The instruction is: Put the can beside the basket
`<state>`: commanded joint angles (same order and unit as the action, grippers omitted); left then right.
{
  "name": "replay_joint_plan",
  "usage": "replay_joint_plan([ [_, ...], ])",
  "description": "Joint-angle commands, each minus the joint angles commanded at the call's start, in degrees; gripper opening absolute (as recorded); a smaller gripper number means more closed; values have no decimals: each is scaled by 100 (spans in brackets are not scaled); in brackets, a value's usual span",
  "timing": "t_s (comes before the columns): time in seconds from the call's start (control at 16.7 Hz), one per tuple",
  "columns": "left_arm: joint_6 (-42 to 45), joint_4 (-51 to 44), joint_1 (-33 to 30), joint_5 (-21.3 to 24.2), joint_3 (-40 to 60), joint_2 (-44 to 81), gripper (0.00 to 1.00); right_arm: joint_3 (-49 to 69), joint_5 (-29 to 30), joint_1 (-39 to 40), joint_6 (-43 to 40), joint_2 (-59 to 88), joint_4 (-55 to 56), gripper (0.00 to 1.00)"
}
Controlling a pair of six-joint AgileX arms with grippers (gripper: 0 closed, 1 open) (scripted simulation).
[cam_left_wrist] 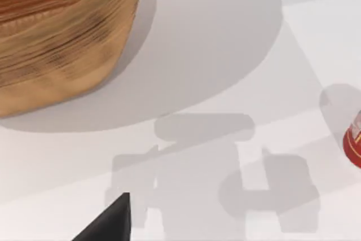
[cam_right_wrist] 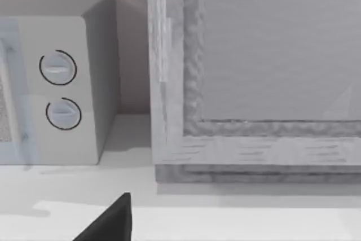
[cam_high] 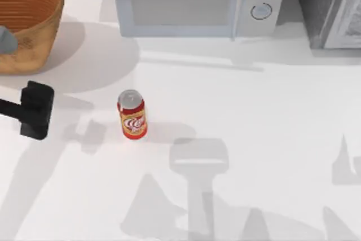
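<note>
— Can?
— Upright on the white counter, left of centre, silver top up, well apart from the basket.
— Basket?
— Far-left corner of the counter, cut off by the top view's edge.
— Left gripper?
— Near the left edge, between basket and can, well left of the can, not touching. Fingers: cannot tell.
— Right gripper?
— Facing a microwave and a grey framed box at the back. Fingers: cannot tell either.

white script logo on can, unreadable
</note>
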<state>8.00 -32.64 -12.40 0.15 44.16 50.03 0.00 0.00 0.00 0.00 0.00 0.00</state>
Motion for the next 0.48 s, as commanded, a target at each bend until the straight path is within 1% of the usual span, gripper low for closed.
replay_joint_plan([
  [0.3, 447, -1860, -692, -15, 2598, 3070, 100, 0, 0, 0, 0, 0, 0, 100],
  [0.48, 681, -2815, -1055, -18, 4005, 4711, 100, 0, 0, 0, 0, 0, 0, 100],
])
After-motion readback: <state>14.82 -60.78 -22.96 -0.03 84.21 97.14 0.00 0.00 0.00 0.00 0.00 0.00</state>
